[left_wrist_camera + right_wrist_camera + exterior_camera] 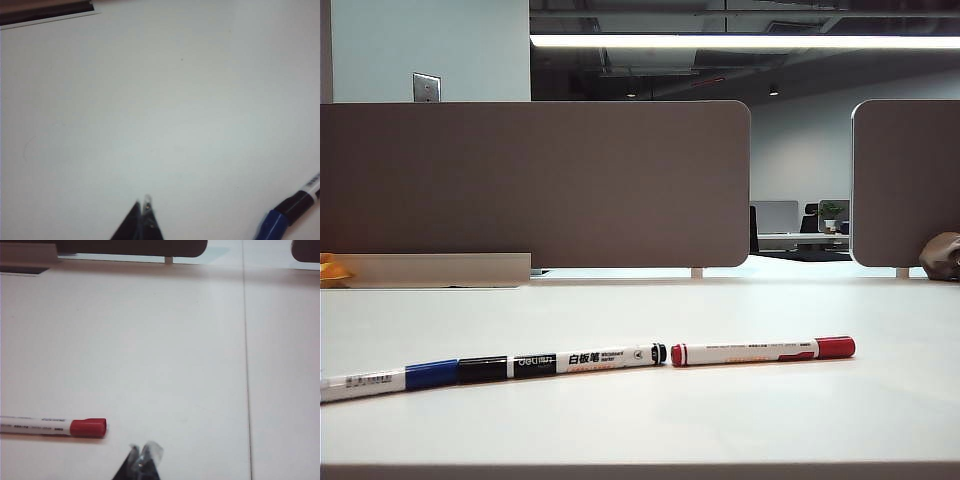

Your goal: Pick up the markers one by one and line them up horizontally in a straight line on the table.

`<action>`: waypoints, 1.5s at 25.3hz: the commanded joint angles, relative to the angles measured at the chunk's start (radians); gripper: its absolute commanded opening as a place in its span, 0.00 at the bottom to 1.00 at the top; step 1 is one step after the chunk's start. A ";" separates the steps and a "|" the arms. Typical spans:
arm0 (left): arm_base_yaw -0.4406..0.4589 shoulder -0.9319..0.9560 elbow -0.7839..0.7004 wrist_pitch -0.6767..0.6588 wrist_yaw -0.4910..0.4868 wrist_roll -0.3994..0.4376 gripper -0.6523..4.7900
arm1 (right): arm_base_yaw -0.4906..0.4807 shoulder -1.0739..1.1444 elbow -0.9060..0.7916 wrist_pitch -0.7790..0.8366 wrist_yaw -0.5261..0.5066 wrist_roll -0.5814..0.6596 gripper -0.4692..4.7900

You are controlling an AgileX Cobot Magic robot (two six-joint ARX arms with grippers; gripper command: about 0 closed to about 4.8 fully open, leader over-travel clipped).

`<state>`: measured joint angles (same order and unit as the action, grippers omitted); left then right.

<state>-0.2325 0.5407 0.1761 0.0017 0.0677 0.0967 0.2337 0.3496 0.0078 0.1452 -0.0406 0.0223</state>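
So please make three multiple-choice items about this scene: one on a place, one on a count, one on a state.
1. In the exterior view, the red-capped marker lies where in the row?
A. right end
B. middle
C. left end

2. How many markers lie on the table?
A. two
B. three
C. four

3. The left gripper and right gripper are
A. both open
B. both shut, empty
C. holding markers

Answers: 1 A, it lies right of the black-capped marker. 2 B, with the blue-capped marker. 3 B, fingertips meet above bare table.
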 commanded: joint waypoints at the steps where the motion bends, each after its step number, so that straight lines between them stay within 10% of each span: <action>1: 0.000 0.000 0.001 0.007 -0.002 0.000 0.11 | 0.000 -0.001 -0.007 0.008 0.013 0.004 0.09; 38: 0.059 -0.369 -0.131 -0.002 -0.002 0.000 0.11 | -0.128 -0.327 -0.006 0.005 0.013 0.004 0.09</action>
<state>-0.1761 0.1856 0.0471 -0.0071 0.0673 0.0967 0.1089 0.0250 0.0078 0.1368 -0.0273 0.0227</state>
